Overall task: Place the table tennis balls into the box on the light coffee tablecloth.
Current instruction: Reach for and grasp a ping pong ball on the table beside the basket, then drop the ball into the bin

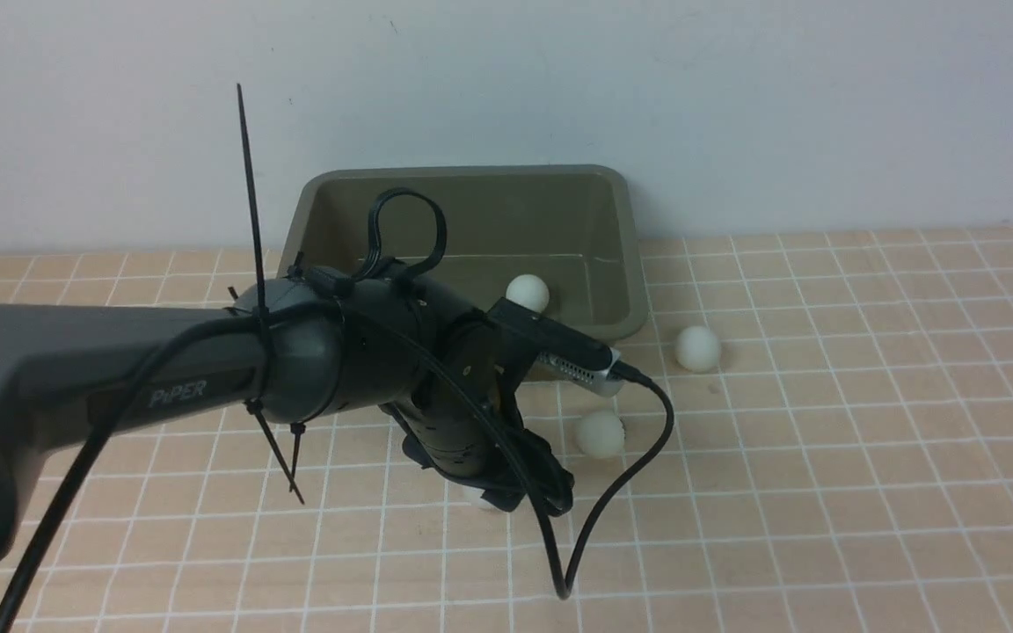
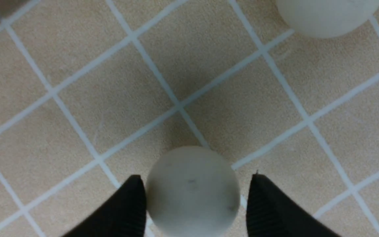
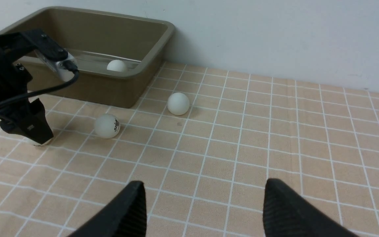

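Observation:
My left gripper (image 2: 196, 179) reaches down to the light coffee tablecloth (image 1: 823, 457). Its jaws straddle a table tennis ball (image 2: 192, 192): one finger touches the ball and a thin gap shows at the other. The ball rests on the cloth and is only a white sliver (image 1: 480, 502) in the front view. Two more balls lie on the cloth, one (image 1: 600, 433) close by with a dark logo and one (image 1: 697, 347) beside the box. The olive-green box (image 1: 471, 174) stands against the wall with one ball (image 1: 528, 292) inside. My right gripper (image 3: 202, 187) hangs open and empty above bare cloth.
A pale wall (image 1: 735, 105) rises directly behind the box. The left wrist camera and its black cable (image 1: 638, 440) loop over the cloth near the closest ball. Bare cloth (image 3: 308, 138) stretches right of the balls.

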